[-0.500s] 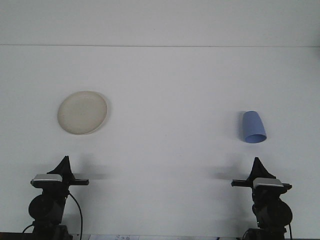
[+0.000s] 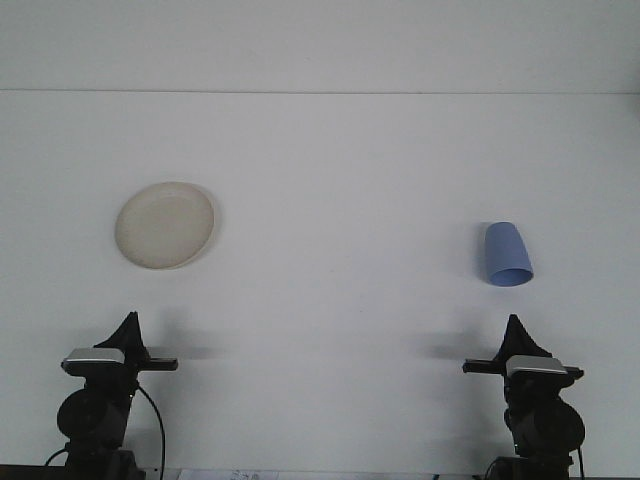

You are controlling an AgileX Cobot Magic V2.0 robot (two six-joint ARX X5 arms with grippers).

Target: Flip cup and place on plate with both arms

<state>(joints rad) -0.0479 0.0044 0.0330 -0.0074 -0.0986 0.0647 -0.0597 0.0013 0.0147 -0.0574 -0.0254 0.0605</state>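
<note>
Change: nothing has visibly moved since the earlier frame; cup, plate and both arms sit where they were.
Cup: small light-blue tapered plastic cup (image 2: 507, 255) lies on the right side of the white table (image 2: 340, 200), its wider open mouth tipped toward the camera and its narrower closed base pointing away.
Long axis: runs roughly front to back, leaning slightly to the right at the mouth end.
Nearest arm: right gripper (image 2: 516, 340) sits near the table's front edge, almost directly in line with the cup; the cup lies ahead of it, apart, untouched.
Right jaws: holding nothing; from this angle I cannot tell how far apart they stand.
Plate: round cream-coloured shallow plate (image 2: 165, 225) rests on the left side, well apart from the cup.
Left arm: left gripper (image 2: 128, 337) parks in front of the plate, empty; its opening cannot be told either.
Judgement: task not yet begun; the right arm likely reaches straight forward first.
</note>
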